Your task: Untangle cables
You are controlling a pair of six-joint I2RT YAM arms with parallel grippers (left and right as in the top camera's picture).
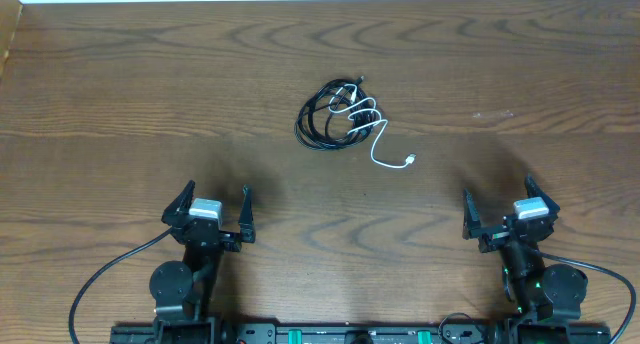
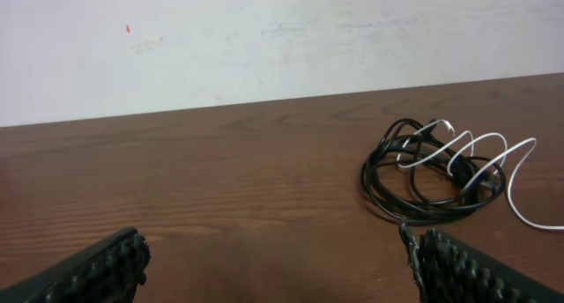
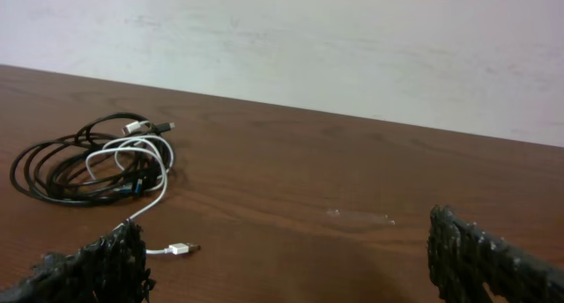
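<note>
The cables lie in one tangle near the middle of the wooden table. A black cable [image 1: 318, 121] is coiled in loops, and a white cable [image 1: 372, 134] winds through it and trails off to a white plug [image 1: 409, 162] at the lower right. In the left wrist view the black cable [image 2: 397, 175] and white cable [image 2: 493, 162] sit ahead to the right. In the right wrist view the black cable [image 3: 53, 171] and white cable [image 3: 141, 153] lie at the left, the white plug [image 3: 181, 247] nearest. My left gripper [image 1: 211, 208] and right gripper [image 1: 509, 208] stand open and empty, well short of the tangle.
The brown wooden table [image 1: 120, 94] runs back to a white wall [image 2: 264, 39]. Thick black arm wiring [image 1: 100, 279] loops near the front edge by each arm base. A faint smear [image 3: 357, 218] marks the wood ahead of the right gripper.
</note>
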